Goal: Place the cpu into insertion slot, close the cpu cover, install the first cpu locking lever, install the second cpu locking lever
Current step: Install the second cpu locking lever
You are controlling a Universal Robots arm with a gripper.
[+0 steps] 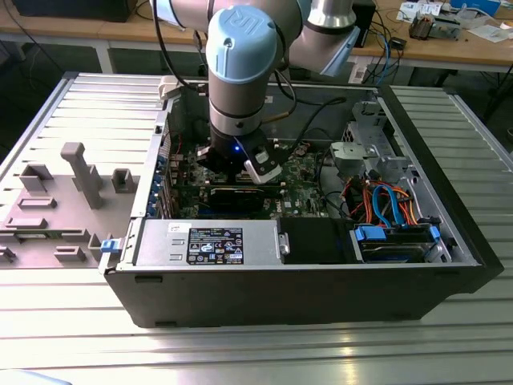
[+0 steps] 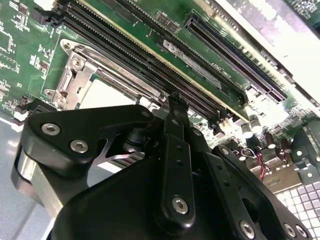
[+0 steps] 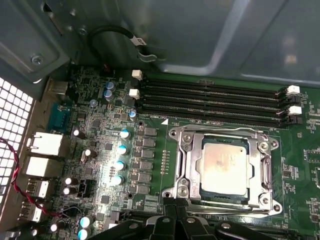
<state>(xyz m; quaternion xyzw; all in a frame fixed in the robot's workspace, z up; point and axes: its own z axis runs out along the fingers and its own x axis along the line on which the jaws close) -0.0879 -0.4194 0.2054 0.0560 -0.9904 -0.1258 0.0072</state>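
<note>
Grooved metal tabletop is carrying everything I'm working over, and I'm reading it from the exterior view's left across. A grey fixture block is standing on that left side, right beside the open computer case sitting in the middle. My arm is reaching down into the case over the motherboard, and coloured cables are bunching toward the exterior view's right.

In the first wrist view the cpu is lying flat in the insertion slot, silver top facing up out of the board. It's nearly square, so I'm not seeing a clear long axis; its edges are running parallel to the memory slots just beside the socket. The cpu cover is looking lowered around it, its window framing the chip, though I can't tell whether it's pressed fully flat.

The gripper is hovering at the socket's near edge. The fingertips are looking drawn together with nothing between them, but the linkage is hiding part of them, so I'm treating that as a judgement.

I'm judging the placing as done and the work as sitting at the cover or first-lever stage. I can't make out whether either locking lever is latched. Any next move is calling for a fine, low approach along the frame's edge, avoiding the chip and the capacitors nearby.
</note>
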